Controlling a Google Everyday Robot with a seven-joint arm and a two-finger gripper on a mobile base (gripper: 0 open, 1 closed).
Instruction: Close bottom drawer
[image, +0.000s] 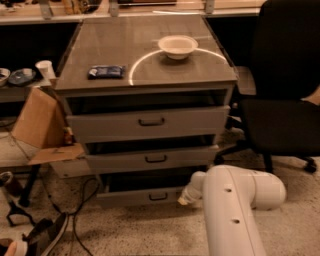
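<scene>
The bottom drawer (135, 197) is the lowest of three grey drawers and stands pulled out a little, with a dark gap above its short front panel. Its small dark bar handle (158, 197) sits near the middle of the panel. My gripper (186, 196) is at the end of the white arm (235, 210), low near the floor. It is at the right end of the bottom drawer's front, touching or very close to it. The arm hides the drawer's right corner.
The middle drawer (152, 159) and top drawer (150, 121) also stand slightly open. A white bowl (177, 46) and a dark packet (105, 71) lie on the cabinet top. A black office chair (282, 115) stands at the right. A cardboard box (37, 125) and cables (75, 210) are at the left.
</scene>
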